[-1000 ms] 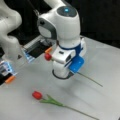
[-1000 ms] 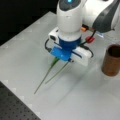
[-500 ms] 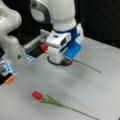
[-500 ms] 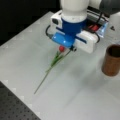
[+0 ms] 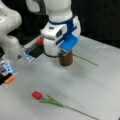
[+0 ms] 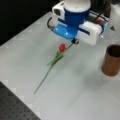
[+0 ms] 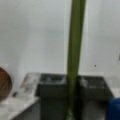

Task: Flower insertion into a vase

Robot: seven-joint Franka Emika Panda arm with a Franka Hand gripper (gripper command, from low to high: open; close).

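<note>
My gripper [image 5: 63, 52] hangs above the table, shut on a green flower stem [image 7: 73, 50] that runs between its dark fingers [image 7: 52, 92]. In a front view this stem [image 5: 86, 60] sticks out to the right of the gripper, and a red blob [image 5: 40, 41] shows at the gripper's left. The dark brown vase [image 5: 67, 60] stands upright, partly hidden behind the gripper in that view; it also shows standing apart at the right as the vase [image 6: 111, 60], and as the vase [image 7: 3, 83] at the wrist view's left edge. It holds nothing that I can see.
A second red tulip [image 5: 37, 95] lies flat on the table, its long stem trailing off; it is the tulip [image 6: 62, 47] below the gripper [image 6: 73, 41]. A white robot arm [image 5: 10, 30] and a fixture with coloured parts [image 5: 10, 75] stand at a front view's left.
The gripper has risen with the held stem, whose free end lifted with it. The tulip on the table and the vase have stayed put.
</note>
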